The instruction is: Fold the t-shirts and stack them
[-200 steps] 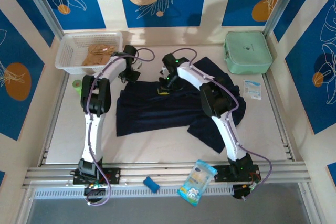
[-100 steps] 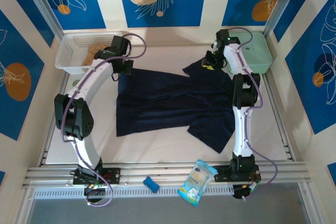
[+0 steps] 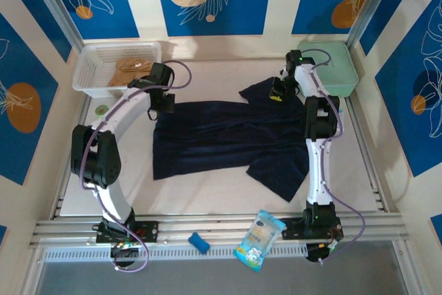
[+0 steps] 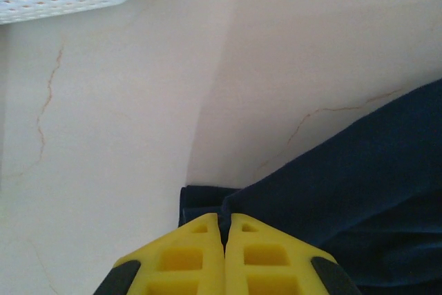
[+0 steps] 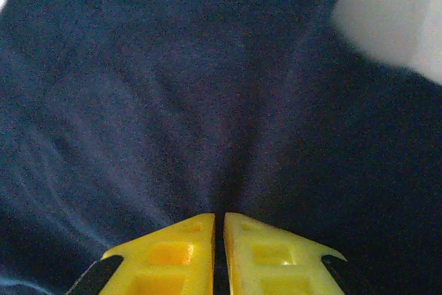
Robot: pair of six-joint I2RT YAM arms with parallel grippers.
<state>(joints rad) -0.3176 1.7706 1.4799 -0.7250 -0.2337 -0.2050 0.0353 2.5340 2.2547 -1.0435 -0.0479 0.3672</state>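
Note:
A large dark navy t-shirt (image 3: 221, 137) lies spread across the middle of the table, one sleeve trailing toward the front right. My left gripper (image 3: 157, 110) is shut on the navy t-shirt's (image 4: 359, 177) far-left corner, with a fold of cloth pinched between the yellow fingers (image 4: 197, 257). Over at the far-right corner, my right gripper (image 3: 276, 92) is shut on the same navy t-shirt (image 5: 173, 101), the fabric gathering into creases at the fingertips (image 5: 255, 246). A tan t-shirt (image 3: 128, 70) sits crumpled inside the white basket (image 3: 88, 61) at the back left.
A mint-green zip case (image 3: 330, 67) stands at the back right, close to my right arm. A small white packet (image 3: 332, 117) lies right of the shirt. On the front rail rest a blue roll (image 3: 199, 242) and a snack bag (image 3: 260, 238).
The right gripper moved from near the shirt's middle to its far-right corner while the left one rose at the far-left corner, stretching the top edge flat. In the last half second they shifted slightly nearer and lower.

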